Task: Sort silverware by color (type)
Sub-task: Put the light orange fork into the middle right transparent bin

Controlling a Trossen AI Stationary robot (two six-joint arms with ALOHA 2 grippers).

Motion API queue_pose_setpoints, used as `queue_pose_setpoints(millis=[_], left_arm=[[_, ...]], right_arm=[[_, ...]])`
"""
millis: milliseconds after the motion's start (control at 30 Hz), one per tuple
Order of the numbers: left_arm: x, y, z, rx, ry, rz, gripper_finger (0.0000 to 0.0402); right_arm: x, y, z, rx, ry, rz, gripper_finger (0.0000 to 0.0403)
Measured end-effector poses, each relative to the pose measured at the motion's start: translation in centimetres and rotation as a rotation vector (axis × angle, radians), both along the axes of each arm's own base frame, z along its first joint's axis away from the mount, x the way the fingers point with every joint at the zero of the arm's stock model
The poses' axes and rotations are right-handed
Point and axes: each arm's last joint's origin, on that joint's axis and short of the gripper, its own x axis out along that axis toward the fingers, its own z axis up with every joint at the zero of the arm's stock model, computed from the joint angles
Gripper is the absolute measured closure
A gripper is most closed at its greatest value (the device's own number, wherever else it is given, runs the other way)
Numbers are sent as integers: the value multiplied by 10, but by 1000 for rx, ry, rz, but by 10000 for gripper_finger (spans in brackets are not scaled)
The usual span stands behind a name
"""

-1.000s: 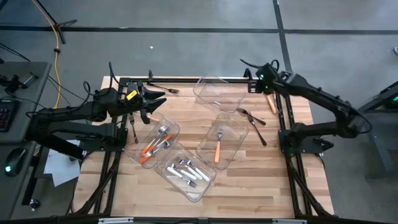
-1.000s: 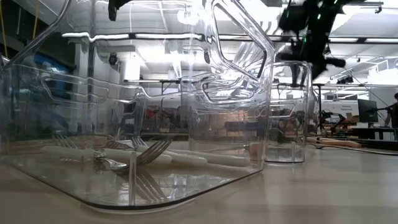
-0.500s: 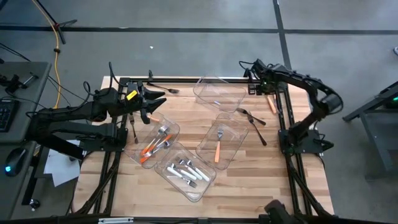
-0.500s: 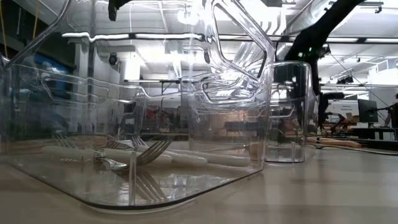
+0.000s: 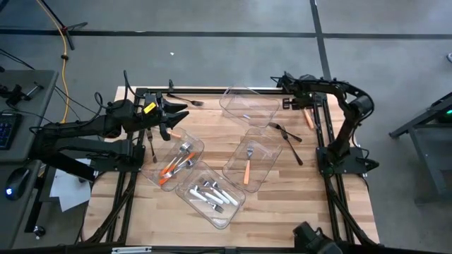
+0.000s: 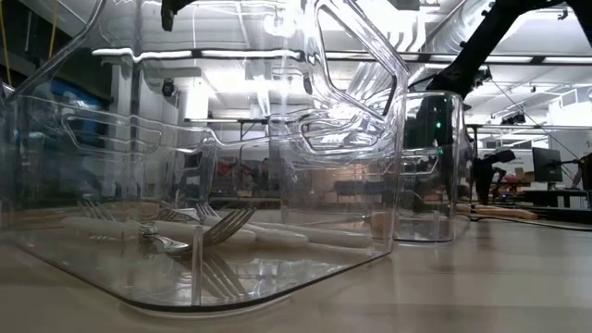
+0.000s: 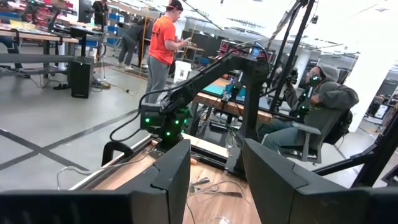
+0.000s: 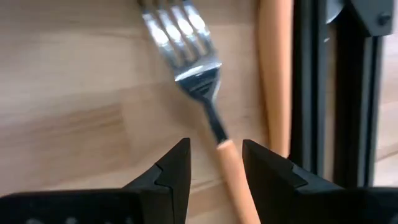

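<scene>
An orange-handled fork (image 8: pixel 205 93) lies flat on the wood at the table's far right, next to a second orange handle (image 8: pixel 277 74) by the black rail (image 8: pixel 317 93). My right gripper (image 8: pixel 214 149) hovers open just above it, pointing steeply down, with the fork's handle (image 8: pixel 231 171) showing between its fingers. In the high view that gripper (image 5: pixel 291 104) is beside the orange pieces (image 5: pixel 308 117). My left gripper (image 5: pixel 180 115) waits open and empty, level, above the table's far left (image 7: pixel 214 168).
Several clear bins stand on the table: an empty one (image 5: pixel 248 104) at the far side, one with an orange-handled fork (image 5: pixel 252 162), one with orange-handled pieces (image 5: pixel 176 164) and one with white-handled pieces (image 5: pixel 212 194). Black forks (image 5: pixel 284 132) (image 5: pixel 185 101) lie loose. People stand beyond the table.
My right gripper has sunk toward the table's far right corner and tipped its fingers steeply down over the orange-handled fork, its arm folding in. Its fingers have stayed open.
</scene>
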Motion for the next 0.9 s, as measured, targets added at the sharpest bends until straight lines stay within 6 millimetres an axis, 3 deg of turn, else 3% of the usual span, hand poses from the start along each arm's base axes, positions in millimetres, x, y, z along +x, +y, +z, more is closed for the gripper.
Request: queue_pose_setpoints(millis=[167, 367, 900], left_arm=[[0, 0, 0, 0, 0, 0, 266], [0, 0, 0, 0, 0, 0, 266], [0, 0, 0, 0, 0, 0, 266]], right_arm=[[5, 0, -11, 4, 73, 0, 274], [6, -6, -10, 96, 57, 16, 274], [8, 6, -7, 384, -38, 224, 274]])
